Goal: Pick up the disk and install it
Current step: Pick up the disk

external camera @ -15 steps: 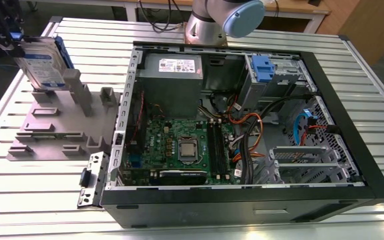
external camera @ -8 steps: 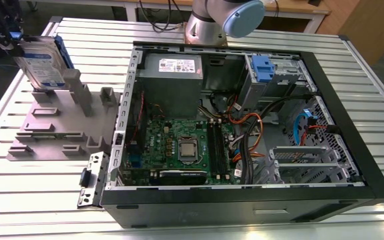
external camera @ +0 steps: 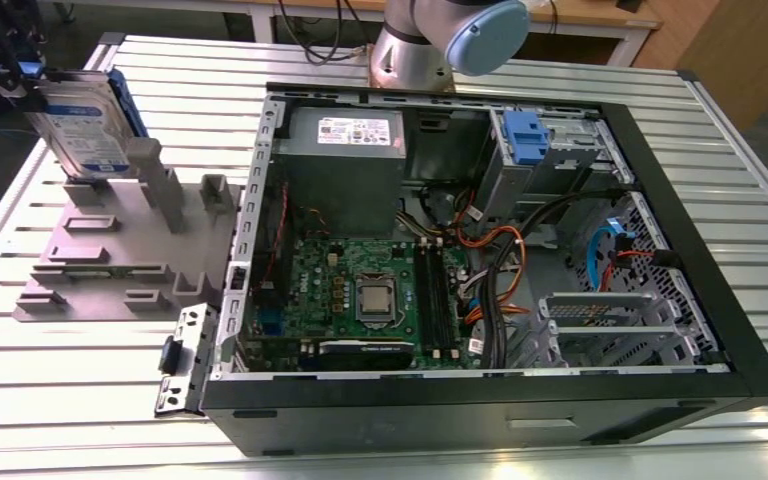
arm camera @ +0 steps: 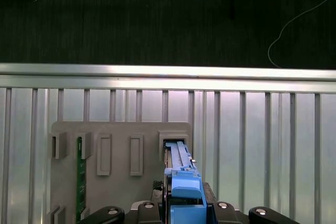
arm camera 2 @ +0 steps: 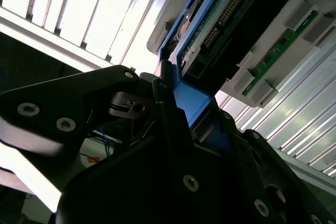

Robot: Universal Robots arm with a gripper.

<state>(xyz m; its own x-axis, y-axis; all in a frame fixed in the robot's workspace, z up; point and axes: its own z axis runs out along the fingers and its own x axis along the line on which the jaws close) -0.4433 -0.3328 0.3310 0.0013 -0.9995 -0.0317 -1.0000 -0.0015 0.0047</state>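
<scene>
In the upper left of the exterior view, the disk stands on edge at the upper-left corner of the grey slotted holder on the ribbed metal table. Its label faces the camera, and its blue carrier runs along the edge nearest the open computer case, which takes up the centre and right of that frame. The end effector is closed narrow on the disk, with black fingers against either side of the carrier in both wrist views; the disk's lower end meets a holder slot, but I cannot tell whether it sits in it or hangs clear.
</scene>
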